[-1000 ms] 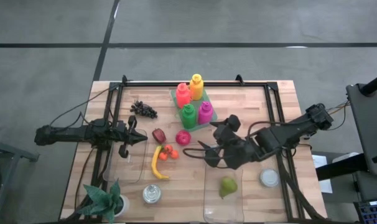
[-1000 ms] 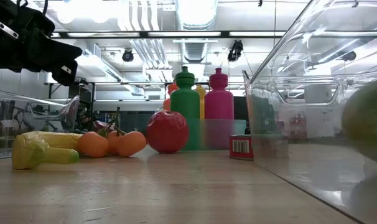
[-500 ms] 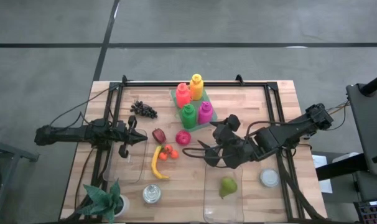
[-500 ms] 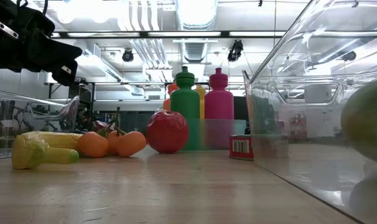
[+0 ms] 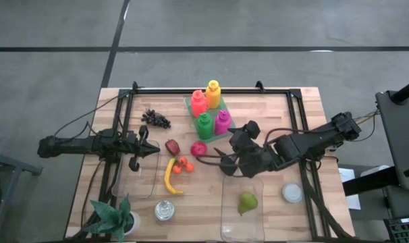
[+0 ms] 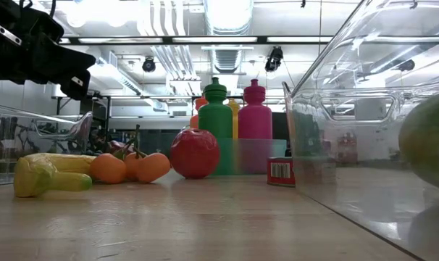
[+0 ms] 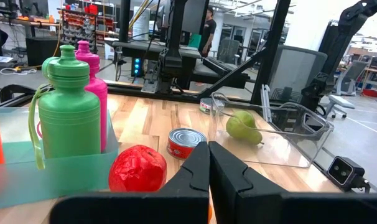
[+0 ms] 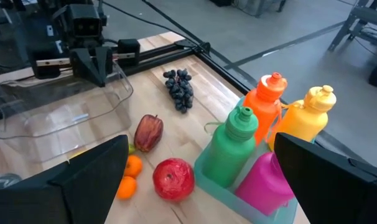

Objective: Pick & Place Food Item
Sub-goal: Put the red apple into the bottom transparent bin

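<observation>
A wooden table (image 5: 272,108) carries everything here, with a black frame running along its edges. Two clear plastic bins sit on it. The bin (image 5: 241,206) on the right arm's side holds a single green pear (image 5: 247,202), lying near the middle of its floor. The other bin (image 5: 135,177), on the left arm's side, shows nothing inside it in the high view, though its clear walls make that hard to judge for sure. A teal tray (image 5: 192,103) stands toward the far edge of the table and holds four bottles upright: a yellow bottle (image 5: 212,94), an orange bottle (image 5: 198,102), a green bottle (image 5: 204,125) and a pink bottle (image 5: 223,122). The right gripper (image 5: 216,163) hovers over the middle of the table, between the tray and the pear's bin, with its fingers spread wide and nothing between them. The left gripper (image 5: 155,150) waits at the far end of the other bin with its fingers pressed together. Loose on the wood between the bins lie a banana (image 5: 169,177), a red apple (image 5: 198,149), a darker red fruit (image 5: 172,146) and some small oranges (image 5: 183,165). A bunch of dark grapes (image 5: 156,119) lies nearer the far edge. A potted plant (image 5: 117,217) and two tin cans sit along the near side.
</observation>
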Robot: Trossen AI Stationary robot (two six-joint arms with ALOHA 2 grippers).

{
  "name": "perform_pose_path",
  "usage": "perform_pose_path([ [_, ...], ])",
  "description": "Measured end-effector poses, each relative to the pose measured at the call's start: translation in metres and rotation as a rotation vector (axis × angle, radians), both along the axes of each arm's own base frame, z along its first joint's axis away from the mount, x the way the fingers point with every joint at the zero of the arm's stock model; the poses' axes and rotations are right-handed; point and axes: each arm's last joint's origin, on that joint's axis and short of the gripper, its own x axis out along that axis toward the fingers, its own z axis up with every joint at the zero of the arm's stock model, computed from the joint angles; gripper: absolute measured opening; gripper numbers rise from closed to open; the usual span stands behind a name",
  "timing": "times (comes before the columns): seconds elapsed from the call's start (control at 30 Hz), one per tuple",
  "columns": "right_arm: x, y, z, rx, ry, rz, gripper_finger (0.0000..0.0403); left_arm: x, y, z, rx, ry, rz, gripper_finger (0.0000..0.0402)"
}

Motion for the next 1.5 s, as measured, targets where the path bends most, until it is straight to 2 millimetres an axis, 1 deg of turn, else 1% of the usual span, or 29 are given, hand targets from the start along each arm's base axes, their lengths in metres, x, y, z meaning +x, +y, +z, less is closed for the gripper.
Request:
perform_pose_path([
  [0.73, 0.001, -0.004, -0.002, -0.005, 0.009, -0.012, 0.0400, 0.000, 0.000, 0.000, 0.000, 0.000, 0.000, 0.0001],
  [0.83, 0.003, -0.006, -0.004, 0.035, -0.001, -0.009, 0.0400, 0.000, 0.000, 0.000, 0.000, 0.000, 0.000, 0.0001],
  [0.97, 0.012, -0.008, -0.006, 0.149, -0.019, 0.079, 0.0400, 0.000, 0.000, 0.000, 0.000, 0.000, 0.000, 0.0001],
  [1.07, 0.020, -0.007, -0.012, 0.155, -0.024, 0.094, 0.0400, 0.000, 0.000, 0.000, 0.000, 0.000, 0.000, 0.0001],
  [1.17, 0.029, -0.005, -0.022, 0.150, -0.004, 0.089, 0.0400, 0.000, 0.000, 0.000, 0.000, 0.000, 0.000, 0.0001],
  [1.4, 0.054, -0.006, -0.055, 0.137, 0.066, 0.064, 0.0400, 0.000, 0.000, 0.000, 0.000, 0.003, 0.000, 0.0001],
  [1.5, 0.066, -0.008, -0.069, 0.198, 0.074, 0.066, 0.0400, 0.000, 0.000, -0.001, 0.000, 0.009, 0.000, 0.0001],
])
